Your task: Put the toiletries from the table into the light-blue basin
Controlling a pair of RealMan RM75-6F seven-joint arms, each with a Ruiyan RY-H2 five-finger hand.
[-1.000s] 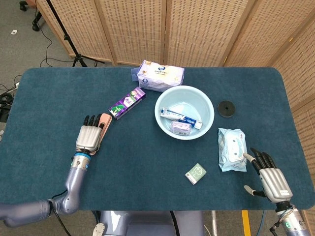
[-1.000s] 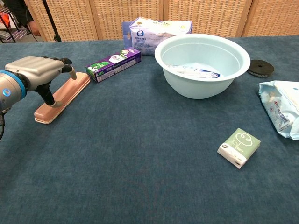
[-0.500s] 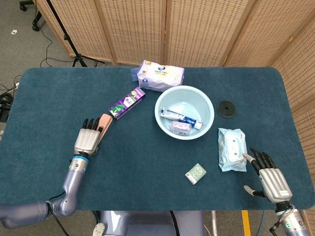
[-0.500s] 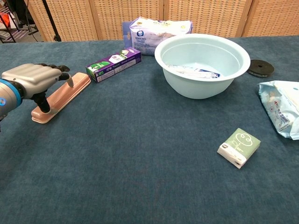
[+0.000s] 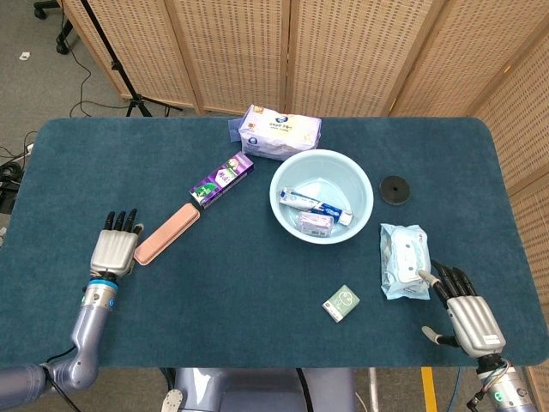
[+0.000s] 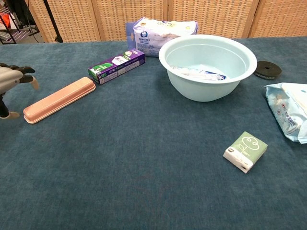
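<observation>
Drew the left hand off the pink toothbrush case and out to its left, fingers spread, holding nothing. Left the case flat on the table, turned more slantwise than before, well apart from the light-blue basin. Kept the right hand empty, fingers spread, beside the wipes pack.

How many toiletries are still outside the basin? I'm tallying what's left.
5: pink case at the left, purple box beside it, tissue pack behind the basin, green packet in front, wipes pack at the right.
</observation>
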